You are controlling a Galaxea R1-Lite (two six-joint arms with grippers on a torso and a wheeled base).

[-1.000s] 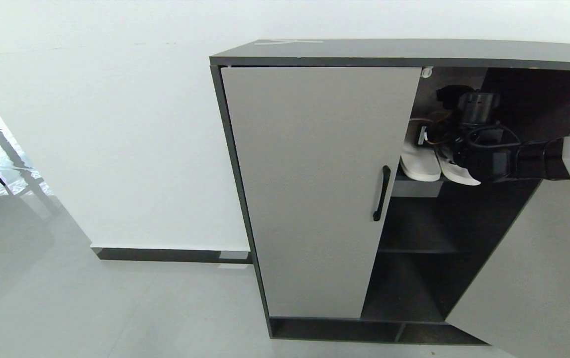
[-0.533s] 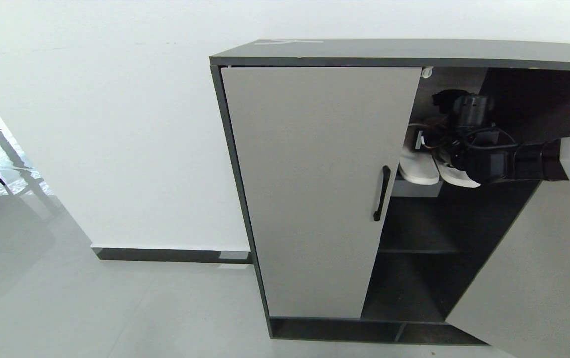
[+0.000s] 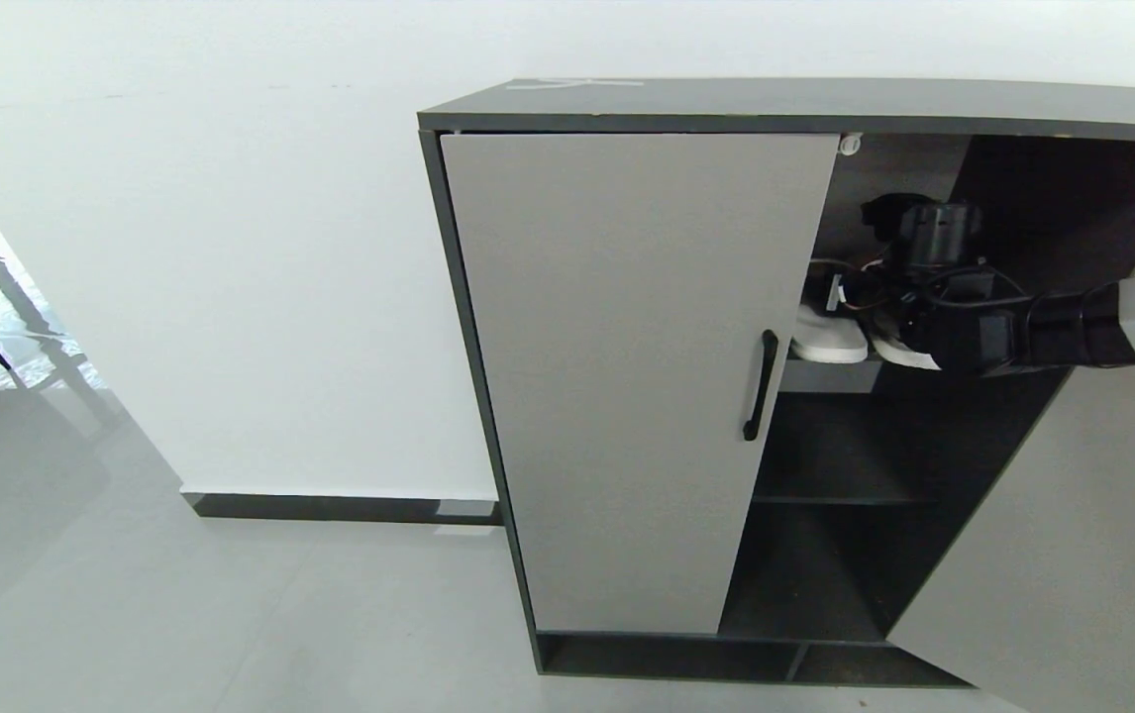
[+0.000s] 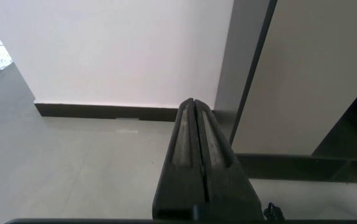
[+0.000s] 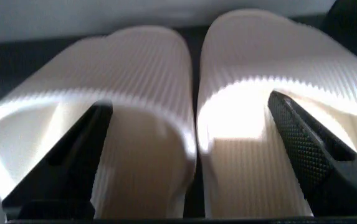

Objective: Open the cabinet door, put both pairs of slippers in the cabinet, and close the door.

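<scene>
A dark cabinet [image 3: 805,99] stands against the wall, its left door [image 3: 627,396] shut and its right door [image 3: 1073,555] swung open. A pair of white slippers [image 3: 830,342] lies side by side on the top shelf [image 3: 825,376], heels near the shelf's front edge. My right gripper [image 3: 865,297] is inside that compartment, just over them. In the right wrist view the slippers [image 5: 141,81] are close up; my right gripper [image 5: 190,102] is open, one finger in each slipper's opening, apart from the inner walls. My left gripper [image 4: 194,143] is shut on nothing, above the floor beside the cabinet's lower left.
The left door carries a black handle [image 3: 761,386]. Below the top shelf are lower dark compartments [image 3: 825,456] with nothing in them. Grey floor [image 3: 181,614] spreads to the left of the cabinet, with a dark skirting board [image 3: 330,507] along the white wall.
My right gripper and the white slippers have moved deeper onto the top shelf; less of the slippers overhangs the shelf edge. The left arm has not visibly moved.
</scene>
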